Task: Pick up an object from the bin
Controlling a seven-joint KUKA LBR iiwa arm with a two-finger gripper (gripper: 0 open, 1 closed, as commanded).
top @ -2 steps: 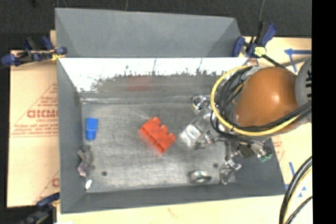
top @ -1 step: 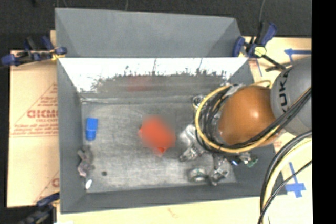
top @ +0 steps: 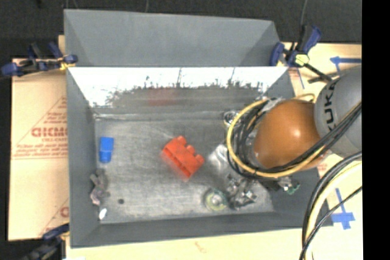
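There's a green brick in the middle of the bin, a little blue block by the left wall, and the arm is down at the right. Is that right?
Not quite. The camera view shows the brick in the middle is orange-red, not green. The little blue block does lie by the bin's left wall, and the gripper is down at the right.

Single arm (top: 342,108) entering from the right of the camera view, its grey link angled down and to the left. The wrist carries a rounded orange cover (top: 285,136), which faces upward toward the camera. Yellow and black cables (top: 234,131) loop around the left side of the cover and trail back to the right along the arm. The claw (top: 241,193) projects below the cover, pointing downward, at the lower right of the view.
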